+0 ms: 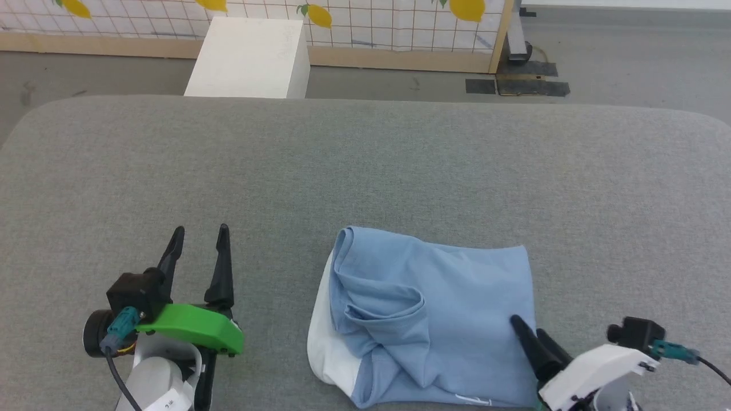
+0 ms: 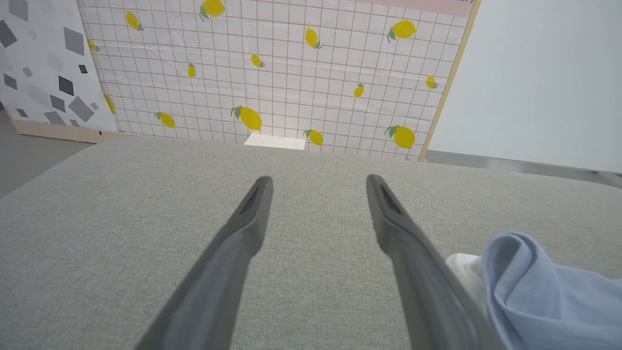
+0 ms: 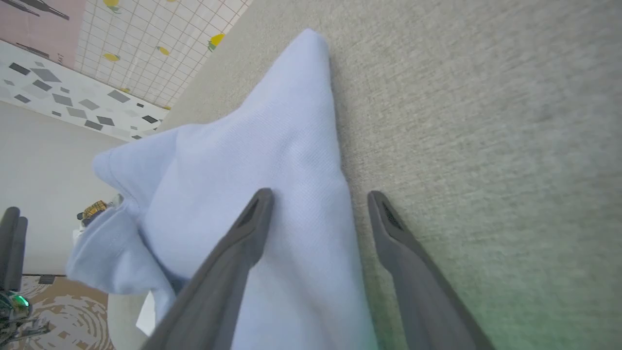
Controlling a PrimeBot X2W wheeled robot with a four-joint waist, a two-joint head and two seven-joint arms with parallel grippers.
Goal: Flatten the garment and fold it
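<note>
- The grey cloth-covered counter (image 1: 365, 160) filled most of the head view.
- The garment (image 1: 457, 297) lay at the counter's near edge, right of centre. It was a light blue, loosely folded heap with deep creases on its left half. A white layer (image 1: 320, 337) showed along its left side and small white script near its front hem.
- The left claw (image 1: 201, 229) stood wide apart and empty over bare counter, left of the garment.
- The right claw (image 1: 526, 328), spread wide and gripping nothing, straddled the garment's right edge.
</note>
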